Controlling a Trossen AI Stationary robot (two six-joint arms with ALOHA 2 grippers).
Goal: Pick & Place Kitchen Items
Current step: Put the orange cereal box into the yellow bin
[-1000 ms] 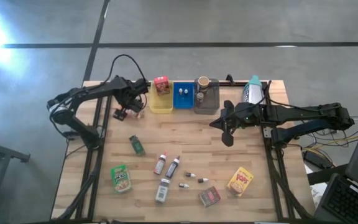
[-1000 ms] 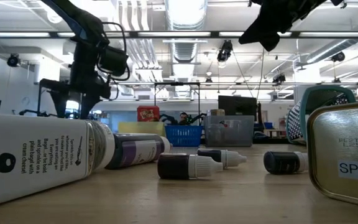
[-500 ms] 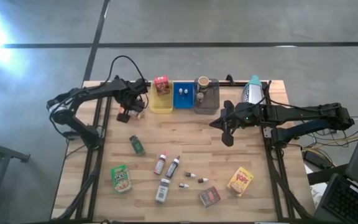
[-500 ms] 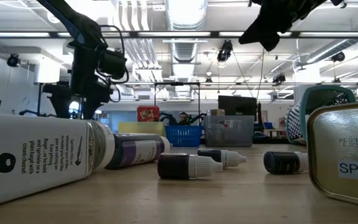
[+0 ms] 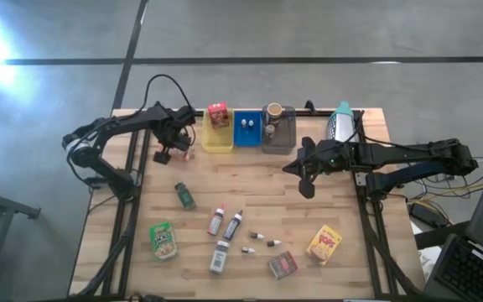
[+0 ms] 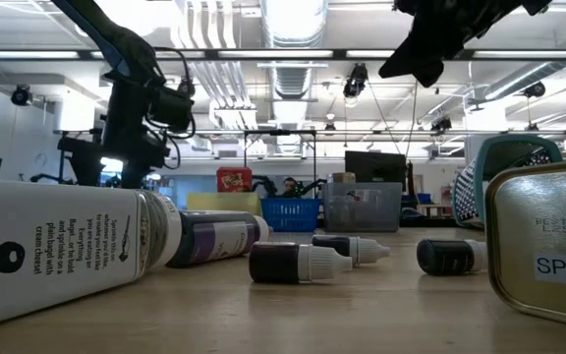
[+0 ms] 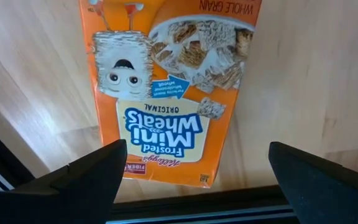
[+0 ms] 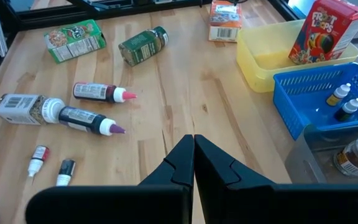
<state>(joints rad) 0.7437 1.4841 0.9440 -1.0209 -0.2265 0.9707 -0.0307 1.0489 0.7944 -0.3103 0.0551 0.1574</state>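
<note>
Left gripper [image 5: 174, 152] hangs over the tabletop [image 5: 325, 197] near the far left corner, fingers [image 7: 79, 180] spread wide and holding nothing. An orange cereal box [image 7: 169, 93] lies flat on the wood directly below it, between the fingers but not gripped.

Along the far edge stand three trays. The yellow tray [image 5: 217, 139] holds an upright red cereal box [image 5: 218, 114]. The blue tray [image 5: 246, 130] holds two small dropper bottles [image 8: 344, 101]. The grey tray [image 5: 279, 134] holds a brown cup [image 5: 273, 111].

Toward the near edge lie, in order: a green snack box [image 5: 163, 239] near the left edge, a green jar [image 5: 184, 195], two slim dark bottles [image 5: 225, 221], a white spice jar [image 5: 218, 257], tiny vials [image 5: 261, 242], a flat spice tin [image 5: 283, 265] and a yellow cereal box.

Right gripper [image 5: 303, 172] hovers above the middle of the tabletop's right half, fingers [image 8: 194, 155] pressed together, carrying nothing.
</note>
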